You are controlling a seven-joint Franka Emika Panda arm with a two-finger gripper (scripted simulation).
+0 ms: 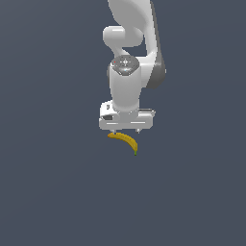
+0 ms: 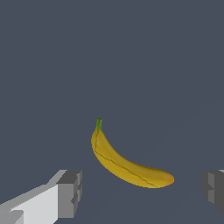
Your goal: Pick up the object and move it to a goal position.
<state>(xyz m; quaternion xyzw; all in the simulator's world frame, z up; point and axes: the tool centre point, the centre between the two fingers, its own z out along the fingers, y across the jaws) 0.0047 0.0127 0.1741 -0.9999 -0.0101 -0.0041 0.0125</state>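
Simulated scene — flat grey ground (image 1: 48, 192), featureless

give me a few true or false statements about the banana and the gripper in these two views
1. The gripper is open. True.
2. The banana is clamped between the fingers. False: in the wrist view both fingers stand apart from it.
3. The banana has a green stem tip. True.
4. The banana is straight. False: it is curved.
5. A second fruit lies beside the banana. False: only the banana is visible.
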